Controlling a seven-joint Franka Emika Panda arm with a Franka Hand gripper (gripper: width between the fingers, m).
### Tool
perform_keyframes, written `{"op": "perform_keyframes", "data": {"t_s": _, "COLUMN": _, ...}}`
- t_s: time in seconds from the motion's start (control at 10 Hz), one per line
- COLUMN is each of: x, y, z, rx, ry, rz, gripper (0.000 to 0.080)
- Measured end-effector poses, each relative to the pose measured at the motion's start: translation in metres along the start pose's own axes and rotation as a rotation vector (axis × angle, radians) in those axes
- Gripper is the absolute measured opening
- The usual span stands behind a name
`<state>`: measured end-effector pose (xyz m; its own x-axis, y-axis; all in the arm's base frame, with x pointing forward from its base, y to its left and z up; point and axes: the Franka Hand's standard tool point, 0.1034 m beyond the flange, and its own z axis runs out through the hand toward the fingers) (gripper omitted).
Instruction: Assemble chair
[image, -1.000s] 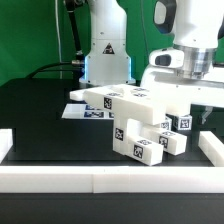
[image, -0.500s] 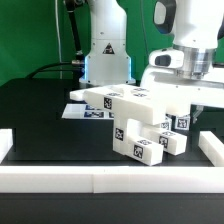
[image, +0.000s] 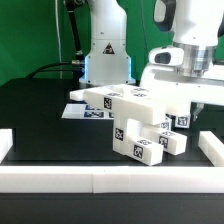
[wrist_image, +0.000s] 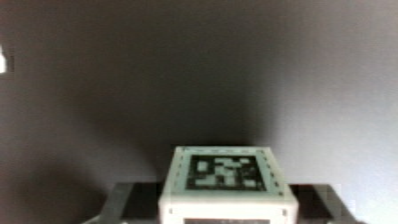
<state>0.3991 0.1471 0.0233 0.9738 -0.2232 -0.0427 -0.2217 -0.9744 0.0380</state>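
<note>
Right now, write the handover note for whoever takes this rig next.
Gripper: shut on a tagged block, toward the exterior view's right of the chair.
Chair: a blocky white stack of joined pieces on the black table, in front of the marker board and behind the front border rail.
Done: several pieces joined.
Left: whether the gripped block is seated can't be told, so check it, then finish the chair.

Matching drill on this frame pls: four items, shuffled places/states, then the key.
1 chair
2 marker board
3 front border rail
4 pincer

A closed on a chair part
B long, white, along the near edge
C flat on the black table, at the exterior view's left of the chair
D blocky white tagged cluster, mid-table

Pairs: 1-D, 2-C, 3-B, 4-A
</note>
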Motion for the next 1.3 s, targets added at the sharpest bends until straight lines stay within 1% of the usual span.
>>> {"op": "perform_keyframes", "data": {"t_s": 0.1, "x": -0.001, "y": -0.002, "z": -0.011, "rx": 0.008, "ry": -0.012, "rz": 0.002, "gripper": 0.0287}}
{"op": "perform_keyframes", "data": {"t_s": 0.2, "x": -0.002, "y": -0.002, "z": -0.026, "rx": 0.016, "ry": -0.035, "rz": 0.001, "gripper": 0.0287}}
{"op": "perform_keyframes", "data": {"t_s": 0.3, "x": 0.002, "y": 0.001, "z": -0.047, "rx": 0.035, "ry": -0.042, "rz": 0.006, "gripper": 0.0287}}
{"op": "perform_keyframes", "data": {"t_s": 0.4, "x": 0.007, "y": 0.007, "z": -0.063, "rx": 0.049, "ry": -0.051, "rz": 0.002, "gripper": 0.0287}}
{"op": "perform_keyframes", "data": {"t_s": 0.5, "x": 0.013, "y": 0.017, "z": -0.078, "rx": 0.061, "ry": -0.068, "rz": 0.001, "gripper": 0.0287}}
{"op": "perform_keyframes", "data": {"t_s": 0.6, "x": 0.022, "y": 0.027, "z": -0.090, "rx": 0.072, "ry": -0.077, "rz": 0.012, "gripper": 0.0287}}
{"op": "perform_keyframes", "data": {"t_s": 0.8, "x": 0.040, "y": 0.040, "z": -0.110, "rx": 0.073, "ry": -0.107, "rz": 0.011, "gripper": 0.0287}}
{"op": "perform_keyframes", "data": {"t_s": 0.9, "x": 0.045, "y": 0.039, "z": -0.115, "rx": 0.069, "ry": -0.104, "rz": 0.011, "gripper": 0.0287}}
{"op": "perform_keyframes", "data": {"t_s": 1.2, "x": 0.045, "y": 0.038, "z": -0.112, "rx": 0.065, "ry": -0.101, "rz": 0.002, "gripper": 0.0287}}
{"op": "perform_keyframes", "data": {"t_s": 1.3, "x": 0.052, "y": 0.035, "z": -0.115, "rx": 0.052, "ry": -0.085, "rz": -0.032, "gripper": 0.0287}}
